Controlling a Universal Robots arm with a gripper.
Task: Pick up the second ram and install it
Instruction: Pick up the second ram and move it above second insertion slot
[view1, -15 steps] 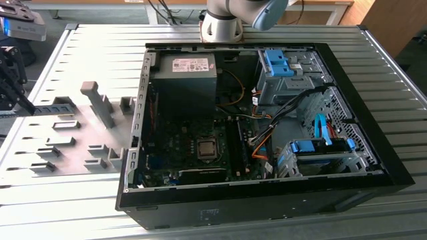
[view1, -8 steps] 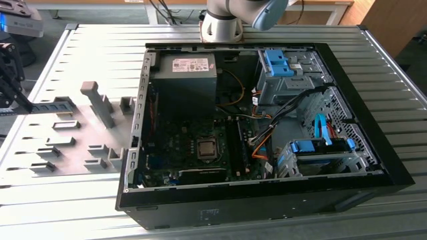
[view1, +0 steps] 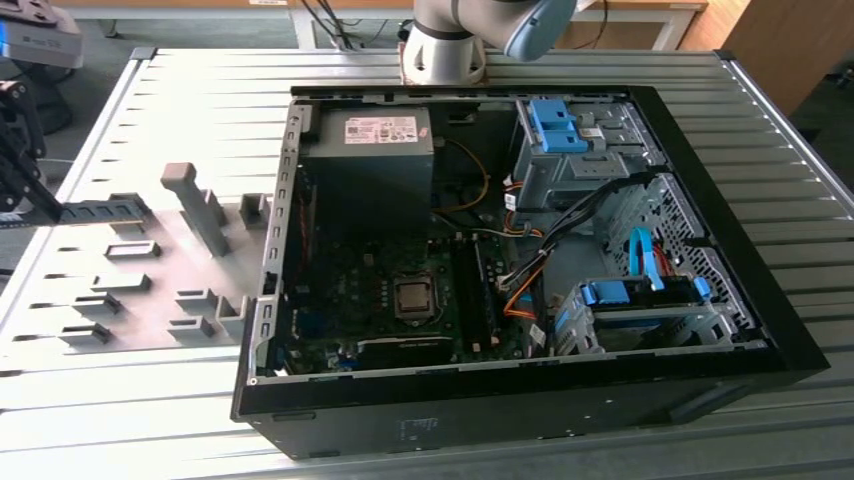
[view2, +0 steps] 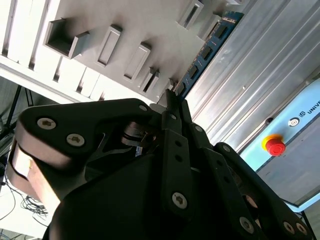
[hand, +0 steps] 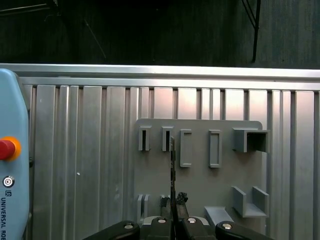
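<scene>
Gripper (hand: 173, 212) clamped around the middle of the second ram (view2: 206, 49), over the grey fixture plate (hand: 200, 187) on the bench (hand: 75, 150). Pickup step; install not done. The ram's long axis runs crosswise to the gripper, an end out on each side. Seating likely needs its edge aligned with a slot in the computer case (view1: 747, 330).

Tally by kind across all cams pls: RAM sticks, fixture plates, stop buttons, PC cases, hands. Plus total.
second ram: 1
grey fixture plate: 1
red stop button: 1
PC case: 1
hand: 1, shut on the ram
Total: 5
</scene>
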